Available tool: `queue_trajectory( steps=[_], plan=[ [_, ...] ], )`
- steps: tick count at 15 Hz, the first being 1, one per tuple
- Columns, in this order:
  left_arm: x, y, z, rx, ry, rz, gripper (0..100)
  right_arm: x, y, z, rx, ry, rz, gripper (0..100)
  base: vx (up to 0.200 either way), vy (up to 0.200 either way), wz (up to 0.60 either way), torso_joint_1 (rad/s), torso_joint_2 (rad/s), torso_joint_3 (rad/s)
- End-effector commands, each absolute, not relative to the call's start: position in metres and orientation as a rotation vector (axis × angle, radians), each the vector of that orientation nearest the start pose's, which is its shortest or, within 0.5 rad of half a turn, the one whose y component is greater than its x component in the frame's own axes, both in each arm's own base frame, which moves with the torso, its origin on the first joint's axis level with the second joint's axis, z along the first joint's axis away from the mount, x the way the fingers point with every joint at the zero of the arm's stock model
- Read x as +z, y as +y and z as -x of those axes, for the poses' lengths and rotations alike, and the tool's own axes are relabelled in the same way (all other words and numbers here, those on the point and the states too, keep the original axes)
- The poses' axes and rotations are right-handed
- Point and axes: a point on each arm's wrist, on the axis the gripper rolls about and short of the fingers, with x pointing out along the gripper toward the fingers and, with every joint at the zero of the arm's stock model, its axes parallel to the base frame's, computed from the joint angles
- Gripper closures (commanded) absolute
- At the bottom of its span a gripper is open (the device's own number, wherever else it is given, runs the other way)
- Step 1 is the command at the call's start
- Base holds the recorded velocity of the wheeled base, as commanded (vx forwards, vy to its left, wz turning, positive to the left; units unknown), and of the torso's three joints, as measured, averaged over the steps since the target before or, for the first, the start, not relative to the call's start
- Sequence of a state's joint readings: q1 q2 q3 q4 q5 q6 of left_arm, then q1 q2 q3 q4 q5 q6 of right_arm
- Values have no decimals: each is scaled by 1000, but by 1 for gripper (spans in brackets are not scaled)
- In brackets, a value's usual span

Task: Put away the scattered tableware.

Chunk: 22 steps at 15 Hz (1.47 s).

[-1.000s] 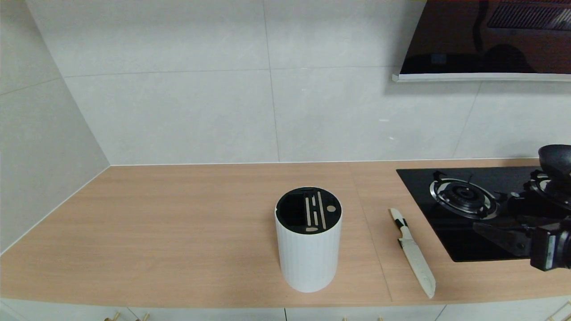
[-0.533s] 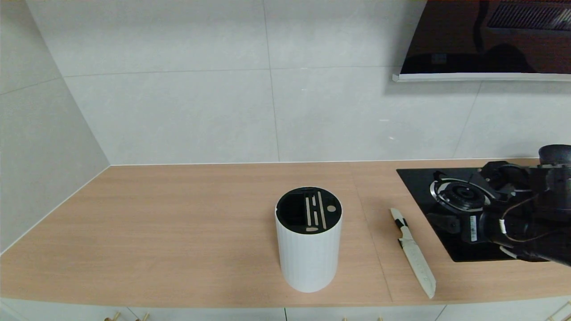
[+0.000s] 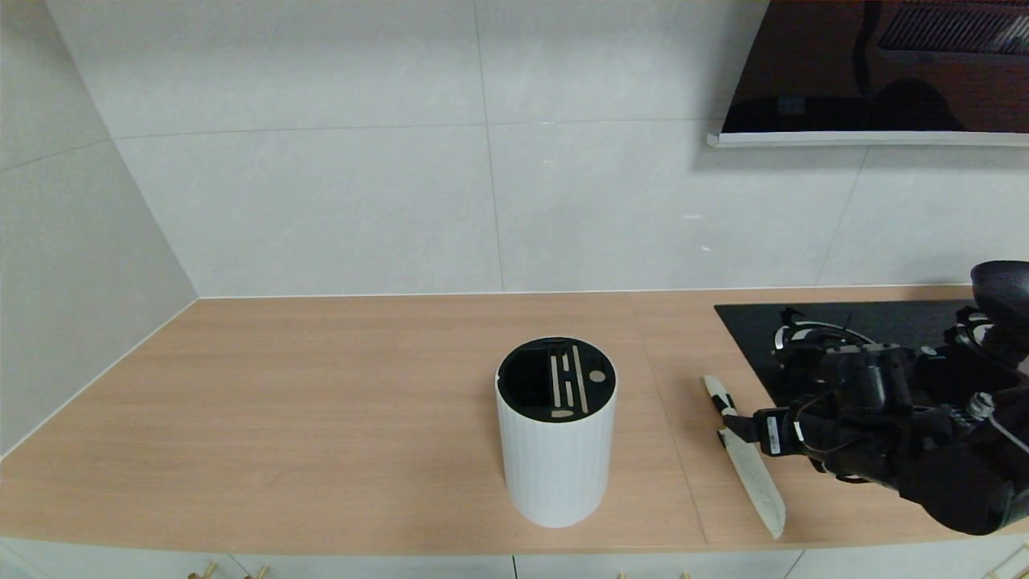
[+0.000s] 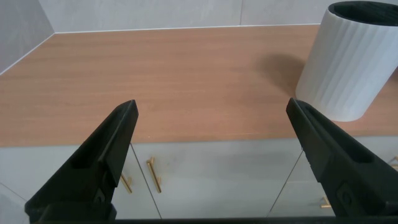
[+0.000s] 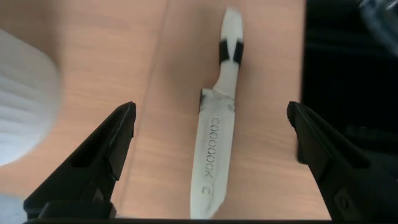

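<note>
A white knife (image 3: 749, 466) with a black band on its handle lies flat on the wooden counter, to the right of the white cylindrical holder (image 3: 555, 438), whose black top has slots. My right gripper (image 3: 744, 427) hovers open above the knife near where handle meets blade. In the right wrist view the knife (image 5: 214, 155) lies between the spread fingers (image 5: 109, 158) of the right gripper (image 5: 210, 111), with the holder's wall (image 5: 22, 102) at the edge. My left gripper (image 4: 211, 115) hangs open before the counter's front edge, left of the holder (image 4: 348, 62), holding nothing.
A black gas stove (image 3: 752, 330) with a burner is set into the counter just right of the knife. A range hood (image 3: 876, 72) hangs above it. The tiled wall closes the back and left. Cabinet handles (image 4: 154, 175) sit below the counter's front edge.
My right arm has swung left from over the stove and come down above the knife. The knife, the holder and the left arm have not moved.
</note>
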<state>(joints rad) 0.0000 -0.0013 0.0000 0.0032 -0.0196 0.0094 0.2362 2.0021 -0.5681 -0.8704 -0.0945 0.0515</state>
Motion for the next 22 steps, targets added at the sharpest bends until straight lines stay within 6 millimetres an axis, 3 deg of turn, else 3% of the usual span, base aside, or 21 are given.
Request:
queue_trajectory(
  steps=[1, 5, 14, 22],
  plan=[
    [75, 0, 23, -20, 3, -9, 0, 18, 78, -312, 109, 606, 64, 0, 0, 0, 0, 0, 0, 0],
    [75, 0, 23, -20, 3, -9, 0, -2, 81, -319, 106, 597, 66, 0, 0, 0, 0, 0, 0, 0],
    [75, 0, 23, -20, 3, -9, 0, -23, 84, -332, 57, 571, 52, 0, 0, 0, 0, 0, 0, 0],
    [75, 0, 23, -20, 3, -9, 0, -27, 85, -338, 26, 563, 37, 0, 0, 0, 0, 0, 0, 0]
  ],
)
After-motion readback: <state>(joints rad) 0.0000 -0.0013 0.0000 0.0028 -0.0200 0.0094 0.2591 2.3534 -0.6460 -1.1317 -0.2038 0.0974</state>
